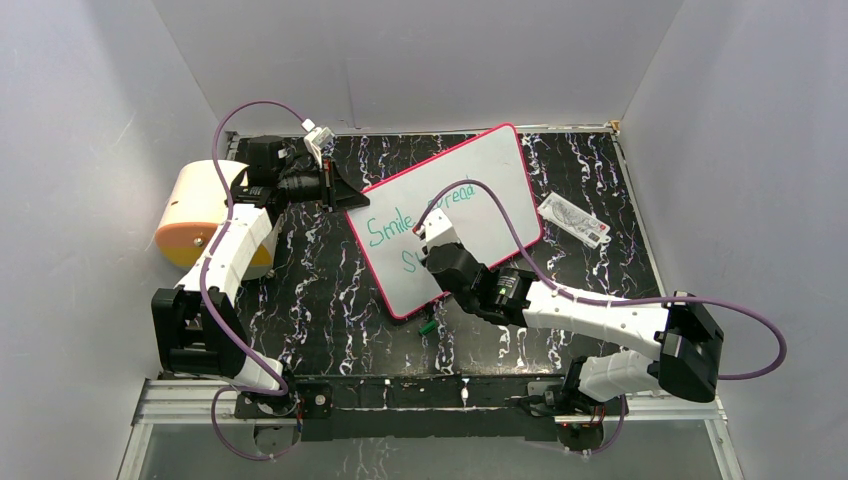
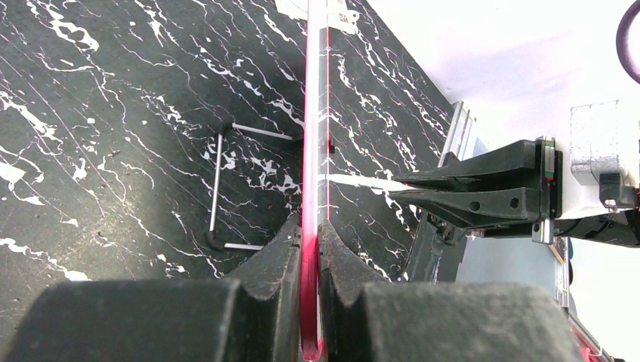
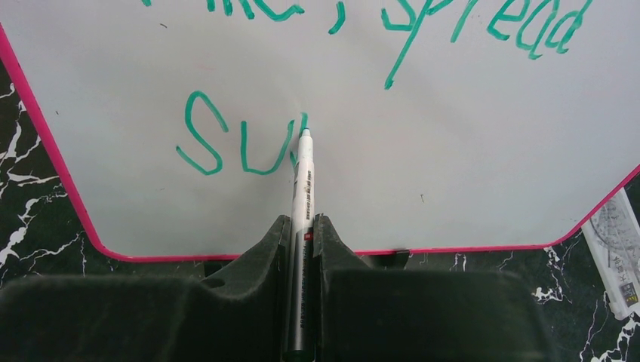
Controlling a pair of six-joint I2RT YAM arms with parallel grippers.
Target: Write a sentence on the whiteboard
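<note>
Our right claw [image 3: 302,226] is pinched tight on a marker [image 3: 304,188], which sticks straight out ahead of its fingers. The tip touches the whiteboard [image 3: 453,151] just after the letters "Su". Farther ahead of the claw runs the first line of the sentence [image 1: 392,228], "Smile, spread", in teal. The board's pink rim passes right under the fingertips, and off to the claw's right a white packet [image 3: 615,256] lies on the black marbled table [image 3: 23,211]. Our left claw [image 2: 311,226] is clamped on the board's rim, seen edge-on, with a wire stand [image 2: 219,188] just beyond it to the left.
</note>
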